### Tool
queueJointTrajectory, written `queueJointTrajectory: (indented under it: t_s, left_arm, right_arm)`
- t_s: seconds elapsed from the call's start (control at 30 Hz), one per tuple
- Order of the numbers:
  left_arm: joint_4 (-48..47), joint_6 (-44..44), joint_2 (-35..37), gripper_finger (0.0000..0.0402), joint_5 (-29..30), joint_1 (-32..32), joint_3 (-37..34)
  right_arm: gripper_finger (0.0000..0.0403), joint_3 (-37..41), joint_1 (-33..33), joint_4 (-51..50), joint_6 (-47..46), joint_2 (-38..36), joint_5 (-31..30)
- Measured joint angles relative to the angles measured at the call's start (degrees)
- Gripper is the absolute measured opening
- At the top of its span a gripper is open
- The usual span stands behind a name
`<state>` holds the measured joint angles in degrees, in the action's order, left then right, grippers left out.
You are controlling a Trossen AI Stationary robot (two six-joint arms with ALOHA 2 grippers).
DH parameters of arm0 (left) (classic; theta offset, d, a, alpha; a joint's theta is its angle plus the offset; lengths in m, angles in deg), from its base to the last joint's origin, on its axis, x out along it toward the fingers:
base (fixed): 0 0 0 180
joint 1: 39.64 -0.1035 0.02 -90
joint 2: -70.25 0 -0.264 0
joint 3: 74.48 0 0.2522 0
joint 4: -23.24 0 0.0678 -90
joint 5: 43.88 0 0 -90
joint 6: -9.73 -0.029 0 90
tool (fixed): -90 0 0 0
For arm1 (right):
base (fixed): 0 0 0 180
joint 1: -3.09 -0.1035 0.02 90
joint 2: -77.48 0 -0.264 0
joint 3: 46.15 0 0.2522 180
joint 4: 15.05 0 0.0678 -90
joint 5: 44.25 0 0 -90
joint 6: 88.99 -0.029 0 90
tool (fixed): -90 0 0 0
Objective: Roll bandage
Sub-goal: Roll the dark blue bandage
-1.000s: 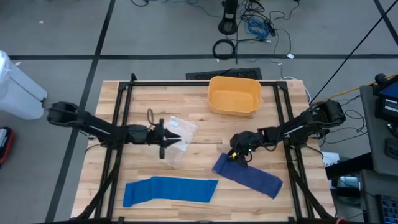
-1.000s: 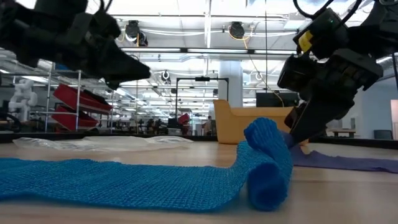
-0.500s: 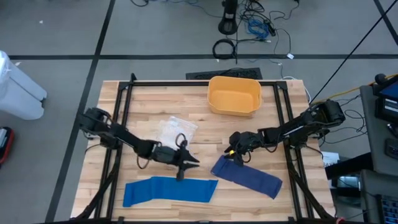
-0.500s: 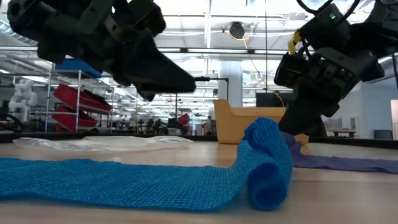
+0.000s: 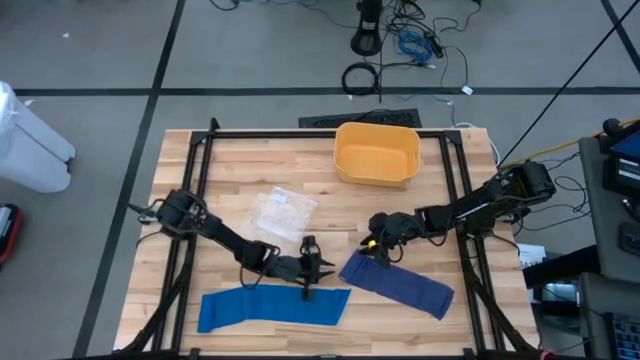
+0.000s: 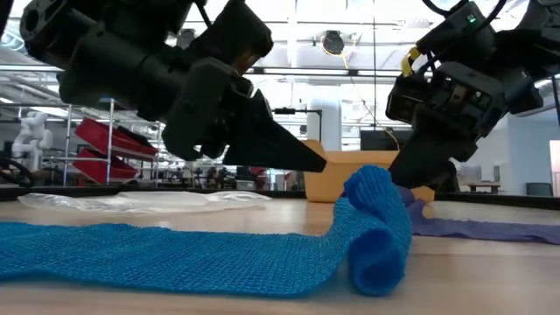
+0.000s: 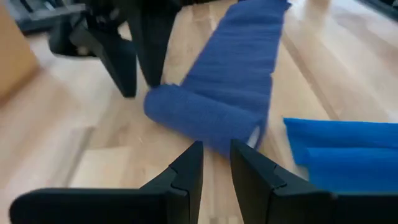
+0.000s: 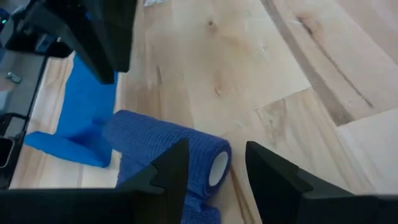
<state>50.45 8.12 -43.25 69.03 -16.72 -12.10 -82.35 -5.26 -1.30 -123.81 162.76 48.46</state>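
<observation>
A dark blue bandage (image 5: 400,283) lies at the table's near right. Its left end is rolled up (image 5: 357,266) and the rest lies flat. A light blue bandage (image 5: 270,306) lies flat along the near edge, and its right end curls up in the low view (image 6: 376,229). My right gripper (image 5: 379,249) is open just above the dark roll (image 8: 168,142), fingers on either side of it. My left gripper (image 5: 308,272) hovers between the two bandages, pointing at the dark roll (image 7: 199,118), its fingers a narrow gap apart (image 7: 216,148).
A yellow bin (image 5: 377,153) stands at the far middle. A clear plastic wrapper (image 5: 285,212) lies left of centre. A black frame (image 5: 200,180) runs round the table. Bare wood lies between the bin and the bandages.
My left gripper has swung from the table's middle, over the plastic wrapper, toward the near edge and the right. It now hangs low beside the dark blue roll and above the light blue bandage's right end. My right gripper and both bandages have stayed in place.
</observation>
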Motion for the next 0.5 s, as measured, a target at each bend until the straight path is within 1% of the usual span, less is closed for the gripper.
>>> queueJointTrajectory:
  t_s: [0.1,0.23,0.3,0.4,0.5]
  left_arm:
    - [0.0,-3.0,-1.1,0.0086,1.5,1.1,1.1]
    - [-0.1,-3.7,-3.2,0.0087,3.3,2.1,2.8]
    - [-0.1,-3.7,-3.9,0.0095,3.3,2.2,3.5]
    - [0.0,-3.5,-4.6,0.012,3.5,2.2,4.1]
    - [0.0,-3.6,-5.0,0.0158,4.5,2.2,4.6]
  right_arm:
    - [0.0143,0.0,0.1,0.0,0.2,0.0,-0.4]
    - [0.0143,0.0,0.1,-0.3,1.4,0.0,-1.4]
    - [0.0143,0.0,0.1,-0.5,1.9,0.0,-1.5]
    - [0.0143,0.0,0.1,-0.6,2.3,0.0,-1.8]
    - [0.0143,0.0,0.1,-0.7,2.3,0.0,-2.7]
